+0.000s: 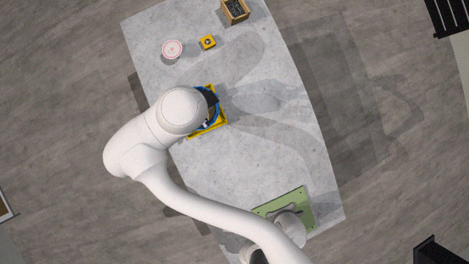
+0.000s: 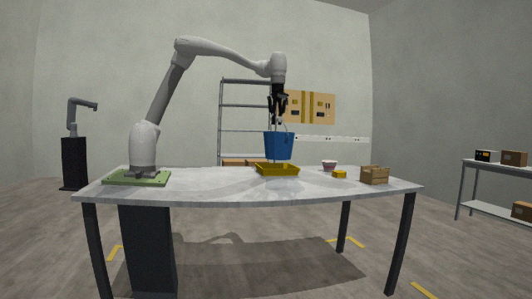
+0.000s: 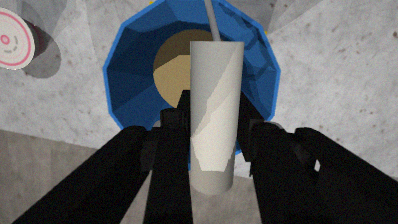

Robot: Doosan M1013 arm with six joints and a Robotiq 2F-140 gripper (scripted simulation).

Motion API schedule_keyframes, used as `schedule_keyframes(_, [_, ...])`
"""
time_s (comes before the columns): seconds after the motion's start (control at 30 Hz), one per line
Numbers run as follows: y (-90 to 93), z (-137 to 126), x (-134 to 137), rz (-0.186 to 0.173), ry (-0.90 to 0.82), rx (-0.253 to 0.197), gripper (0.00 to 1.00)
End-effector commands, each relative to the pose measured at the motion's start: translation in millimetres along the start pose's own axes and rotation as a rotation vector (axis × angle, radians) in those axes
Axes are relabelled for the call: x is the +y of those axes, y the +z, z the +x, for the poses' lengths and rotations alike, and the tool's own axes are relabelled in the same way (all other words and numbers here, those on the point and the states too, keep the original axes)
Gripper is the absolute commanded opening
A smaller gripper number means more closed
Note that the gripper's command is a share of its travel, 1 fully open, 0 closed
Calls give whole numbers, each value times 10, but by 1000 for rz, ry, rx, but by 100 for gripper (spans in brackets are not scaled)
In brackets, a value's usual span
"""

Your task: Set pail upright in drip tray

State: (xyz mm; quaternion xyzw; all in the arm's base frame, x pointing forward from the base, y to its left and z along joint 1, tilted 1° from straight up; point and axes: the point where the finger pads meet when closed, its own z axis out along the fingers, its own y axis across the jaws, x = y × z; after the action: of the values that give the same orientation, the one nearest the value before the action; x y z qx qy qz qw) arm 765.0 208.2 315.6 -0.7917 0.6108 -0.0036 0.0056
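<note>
The blue pail point(image 2: 278, 145) hangs upright from its wire handle, directly above the yellow drip tray point(image 2: 278, 169), with its base a little above the tray's rim. My gripper point(image 2: 277, 120) is shut on the pail's pale grip tube point(image 3: 214, 125). In the wrist view I look down into the pail point(image 3: 188, 75) past the tube, with black fingers on both sides of the tube. In the overhead view the arm covers most of the pail point(image 1: 216, 106); the tray's point(image 1: 216, 122) edge shows beneath it.
A white and pink bowl point(image 2: 329, 165), a small yellow block point(image 2: 339, 174) and a wooden crate point(image 2: 374, 174) stand on the table to the right of the tray. My green base plate point(image 2: 136, 177) is at the table's left end. A shelf rack stands behind.
</note>
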Motion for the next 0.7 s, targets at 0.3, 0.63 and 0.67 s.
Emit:
schedule_keyframes(0.3, [-12,-103,3,2,0,0,10])
schedule_keyframes(0.63, [-12,-139,4,2,0,0,10])
schedule_keyframes(0.67, [-12,-141,4,2,0,0,10])
